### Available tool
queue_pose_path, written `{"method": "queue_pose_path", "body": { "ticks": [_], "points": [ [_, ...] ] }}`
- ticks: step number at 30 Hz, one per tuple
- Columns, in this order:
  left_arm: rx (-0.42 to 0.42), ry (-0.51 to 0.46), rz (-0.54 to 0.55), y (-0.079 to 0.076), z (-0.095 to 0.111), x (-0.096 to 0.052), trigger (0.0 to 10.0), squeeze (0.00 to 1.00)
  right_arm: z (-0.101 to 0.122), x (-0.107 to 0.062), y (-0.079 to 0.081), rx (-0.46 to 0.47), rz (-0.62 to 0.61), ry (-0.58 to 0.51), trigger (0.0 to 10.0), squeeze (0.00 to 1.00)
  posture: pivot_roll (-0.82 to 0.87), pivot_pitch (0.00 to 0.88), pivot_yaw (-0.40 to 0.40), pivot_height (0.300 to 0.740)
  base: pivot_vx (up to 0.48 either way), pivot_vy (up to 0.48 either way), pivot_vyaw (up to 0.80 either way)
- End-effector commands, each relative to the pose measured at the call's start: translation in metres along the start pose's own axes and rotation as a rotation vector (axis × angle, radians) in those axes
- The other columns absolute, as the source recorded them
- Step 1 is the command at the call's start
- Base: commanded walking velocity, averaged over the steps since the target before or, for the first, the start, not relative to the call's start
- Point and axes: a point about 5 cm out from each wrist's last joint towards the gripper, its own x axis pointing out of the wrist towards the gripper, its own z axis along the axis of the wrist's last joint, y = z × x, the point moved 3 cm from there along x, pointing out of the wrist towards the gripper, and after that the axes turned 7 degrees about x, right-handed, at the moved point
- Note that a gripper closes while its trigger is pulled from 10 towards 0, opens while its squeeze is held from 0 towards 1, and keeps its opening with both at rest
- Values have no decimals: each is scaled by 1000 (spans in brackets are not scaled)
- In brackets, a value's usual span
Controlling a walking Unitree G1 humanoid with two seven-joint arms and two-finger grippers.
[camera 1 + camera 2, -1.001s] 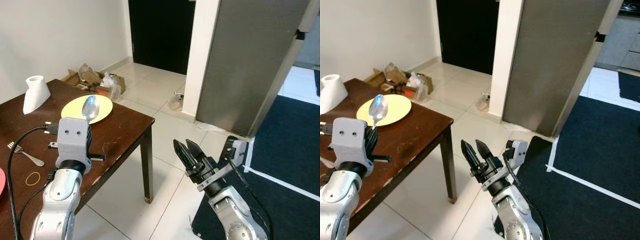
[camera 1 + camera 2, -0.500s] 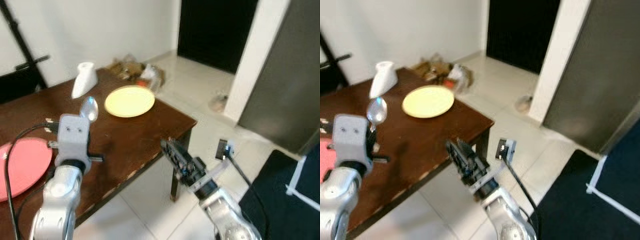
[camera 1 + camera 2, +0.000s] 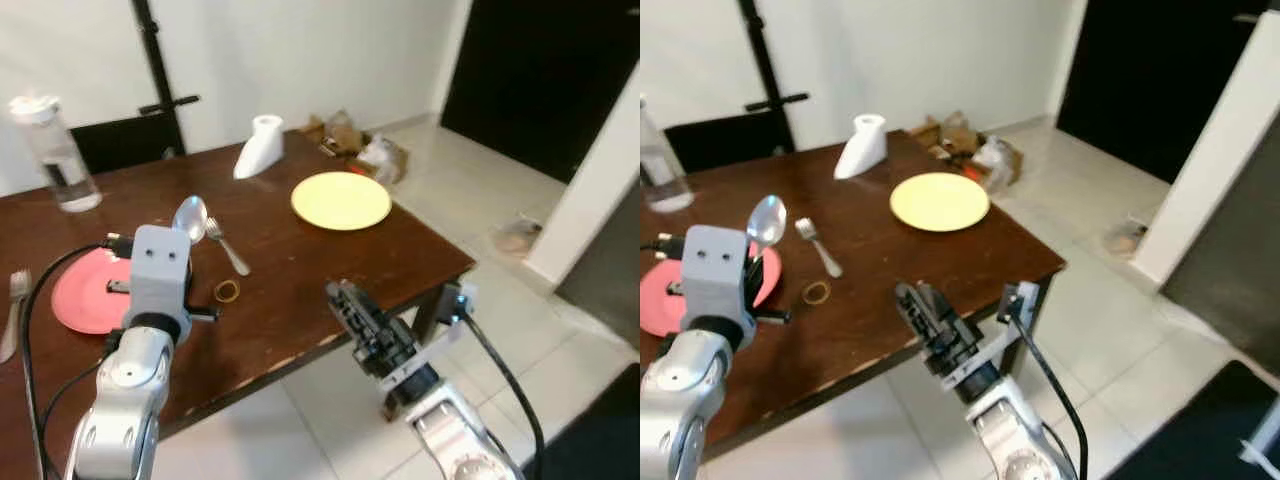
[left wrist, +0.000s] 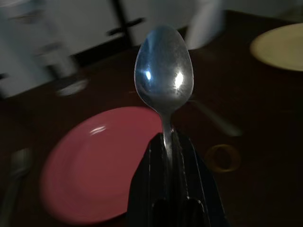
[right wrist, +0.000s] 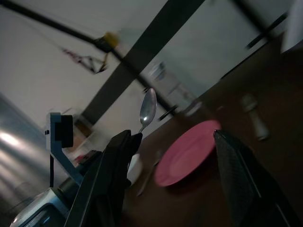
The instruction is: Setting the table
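Table [image 3: 330, 270] part set: pink plate [image 3: 85, 300], yellow plate [image 3: 340, 200], fork [image 3: 228, 246] laid; spoon [image 4: 164, 75] clamped upright in left gripper [image 4: 169, 142], unplaced; right gripper [image 5: 173, 156] spread, empty.

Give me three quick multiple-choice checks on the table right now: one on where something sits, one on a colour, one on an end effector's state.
1. Where is the yellow plate?
A. Near the table's far right corner
B. Stacked on the pink plate
C. On the floor

2. What colour is the plate by the left end effector?
A. Blue
B. Pink
C. White

3. What is the left end effector doing?
A. Open and empty
B. Shut on a fork
C. Shut on the spoon

Answers:
1. A, it lies on the wooden table towards the far right corner, beyond the fork.
2. B, the head views and the left wrist view show it pink.
3. C, the left wrist view shows the black fingers clamped on the spoon's handle, bowl upright.
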Motion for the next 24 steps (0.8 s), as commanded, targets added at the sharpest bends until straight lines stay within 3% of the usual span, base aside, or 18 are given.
{"method": "queue_pose_path", "body": {
  "ticks": [1,18,24],
  "points": [
    [14,15,11,1,-1,1,10000,0,0,-2,-1,3,-9,1,10000,0,99,65,66,740,0,0,744],
    [42,50,23,2,-3,7,10000,0,1,-3,-2,0,-17,8,10000,0,96,65,66,740,0,0,742],
    [111,107,-105,-5,-14,8,10000,0,6,-4,-5,-13,-29,-2,10000,0,96,65,66,740,0,0,738]
  ]
}}
